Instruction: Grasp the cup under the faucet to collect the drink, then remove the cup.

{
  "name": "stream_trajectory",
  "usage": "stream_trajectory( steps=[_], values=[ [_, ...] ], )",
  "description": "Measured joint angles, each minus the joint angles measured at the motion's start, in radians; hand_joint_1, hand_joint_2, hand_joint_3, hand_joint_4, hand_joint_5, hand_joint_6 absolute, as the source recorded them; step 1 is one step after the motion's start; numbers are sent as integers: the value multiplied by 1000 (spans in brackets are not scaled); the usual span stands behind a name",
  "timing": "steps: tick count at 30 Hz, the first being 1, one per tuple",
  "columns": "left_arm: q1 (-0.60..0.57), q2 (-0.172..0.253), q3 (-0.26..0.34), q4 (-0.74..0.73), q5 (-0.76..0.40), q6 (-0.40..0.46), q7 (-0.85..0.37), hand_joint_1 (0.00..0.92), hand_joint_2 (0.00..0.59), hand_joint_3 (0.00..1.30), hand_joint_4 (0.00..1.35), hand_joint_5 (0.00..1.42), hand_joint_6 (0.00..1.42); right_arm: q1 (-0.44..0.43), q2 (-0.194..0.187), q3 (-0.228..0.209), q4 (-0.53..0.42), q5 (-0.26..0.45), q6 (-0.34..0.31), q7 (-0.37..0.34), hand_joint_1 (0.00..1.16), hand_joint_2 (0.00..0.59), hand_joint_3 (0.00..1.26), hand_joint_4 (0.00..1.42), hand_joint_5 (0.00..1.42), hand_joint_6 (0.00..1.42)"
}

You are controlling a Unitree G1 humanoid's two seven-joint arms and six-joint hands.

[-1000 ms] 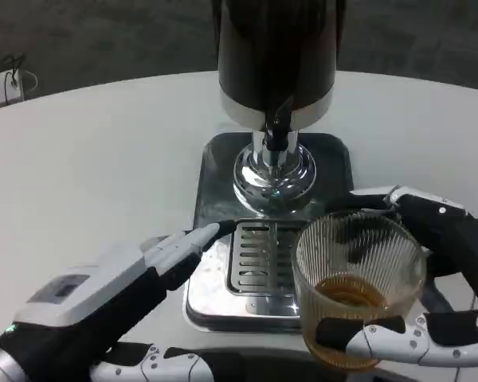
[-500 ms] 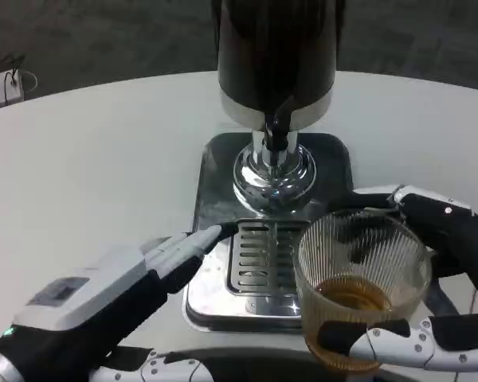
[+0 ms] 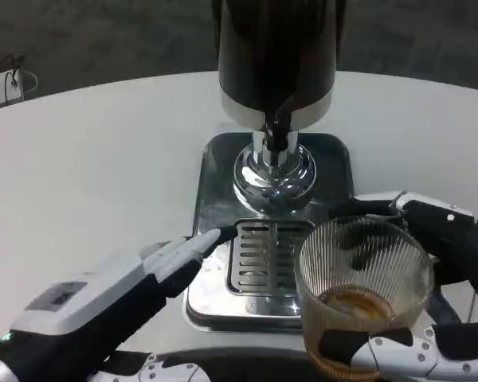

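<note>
A ribbed clear glass cup point(image 3: 362, 290) with amber drink in its bottom is at the lower right, in front of and to the right of the drip grate point(image 3: 259, 256). My right hand point(image 3: 438, 278) grips the cup, with fingers around its far side and a finger across its base. The black drink dispenser point(image 3: 276, 56) with its faucet point(image 3: 277, 131) stands behind, on a chrome foot. My left hand point(image 3: 111, 298) lies at the lower left, holding nothing, its fingertips reaching toward the grate's left edge.
The dispenser stands on a shiny metal drip tray point(image 3: 215, 171) in the middle of the round white table point(image 3: 95, 167). A white device with a cable point(image 3: 0, 87) lies at the far left edge.
The cup in my right hand has moved slightly lower and to the right, away from the faucet. My left hand has barely shifted.
</note>
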Motion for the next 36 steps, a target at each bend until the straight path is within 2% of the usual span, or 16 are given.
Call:
stream_trajectory(
  steps=[36],
  values=[
    [-3, 2, 1, -11, -13, 17, 0, 0, 37, 0, 0, 0, 0, -19, 0, -1, -1, 2, 0, -1, 976, 232, 1006, 1224, 1424, 1424]
  ],
)
